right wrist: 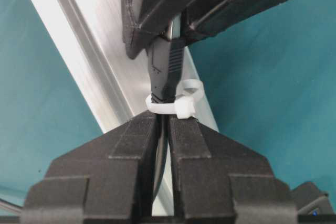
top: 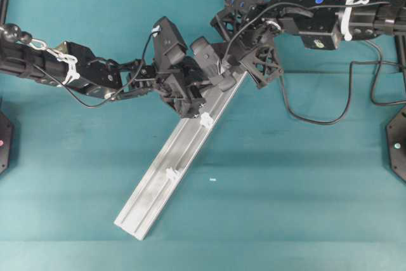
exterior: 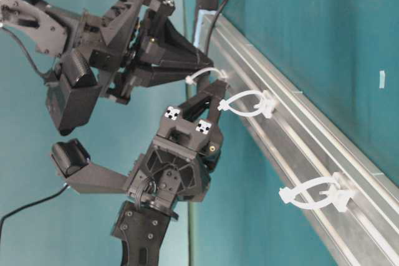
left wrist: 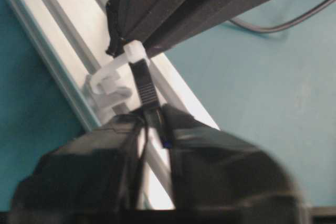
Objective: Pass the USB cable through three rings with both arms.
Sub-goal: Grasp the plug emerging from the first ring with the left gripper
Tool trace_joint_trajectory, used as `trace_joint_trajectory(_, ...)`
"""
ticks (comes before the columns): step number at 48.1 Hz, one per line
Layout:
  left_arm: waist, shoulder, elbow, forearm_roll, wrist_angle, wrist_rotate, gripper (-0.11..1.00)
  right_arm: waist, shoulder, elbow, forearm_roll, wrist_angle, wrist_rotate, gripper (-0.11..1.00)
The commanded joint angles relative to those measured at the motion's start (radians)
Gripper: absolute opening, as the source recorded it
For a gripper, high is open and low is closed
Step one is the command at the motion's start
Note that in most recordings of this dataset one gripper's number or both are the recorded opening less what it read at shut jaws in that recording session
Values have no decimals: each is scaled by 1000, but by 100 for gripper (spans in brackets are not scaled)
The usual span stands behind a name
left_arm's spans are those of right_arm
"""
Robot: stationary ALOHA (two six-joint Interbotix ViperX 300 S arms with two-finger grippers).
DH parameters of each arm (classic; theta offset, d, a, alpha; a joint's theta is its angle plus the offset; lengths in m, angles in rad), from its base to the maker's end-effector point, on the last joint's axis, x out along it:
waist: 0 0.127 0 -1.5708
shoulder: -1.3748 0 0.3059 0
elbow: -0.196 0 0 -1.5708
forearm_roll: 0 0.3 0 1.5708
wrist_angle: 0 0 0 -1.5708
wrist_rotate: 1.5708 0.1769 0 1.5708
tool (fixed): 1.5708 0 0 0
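The black plug of the USB cable pokes through the first white ring at the upper end of the silver rail. My right gripper is shut on the thin cord just behind that ring. On the other side of it, my left gripper has its jaws around the plug's metal tip. A thin gap shows beside the plug, so whether they still pinch it is unclear. The second ring and third ring further down the rail have nothing through them.
The rail lies diagonally on the teal table. The cable's slack loops across the table at the right. A black hub with blue sockets sits behind the rail's upper end. Both arms crowd together over that end.
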Motion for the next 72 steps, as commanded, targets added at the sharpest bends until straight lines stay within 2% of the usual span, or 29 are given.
trace_joint_trajectory(1,-6,-14,-15,3,2,-3,31,14,-2,-5,3,-3,-2,9)
trace_joint_trajectory(9,-6,-18,-15,2,2,-6,81,14,-2,-3,3,-6,0,9)
trace_joint_trajectory(12,-6,-23,-14,3,5,-9,93,14,-3,-5,3,-5,0,9)
trace_joint_trajectory(14,-6,-25,-14,3,6,-11,94,14,-3,-5,3,-3,0,9)
trace_joint_trajectory(22,-6,-31,-8,3,6,-6,77,14,-2,-3,3,-3,2,9)
trace_joint_trajectory(34,-6,-49,9,3,6,17,25,14,-2,-2,3,-2,2,9)
trace_joint_trajectory(38,-6,-49,15,3,6,18,12,14,-3,-3,3,-2,2,9)
trace_joint_trajectory(54,-6,-51,20,3,3,18,12,14,-2,-2,9,-11,11,9)
trace_joint_trajectory(64,-8,-51,21,3,5,18,12,15,-3,-2,12,-11,54,9)
trace_joint_trajectory(68,-8,-51,23,3,5,17,12,15,-3,-2,12,-8,80,18)
trace_joint_trajectory(72,-8,-51,23,3,8,15,12,17,-5,0,11,-2,106,39)
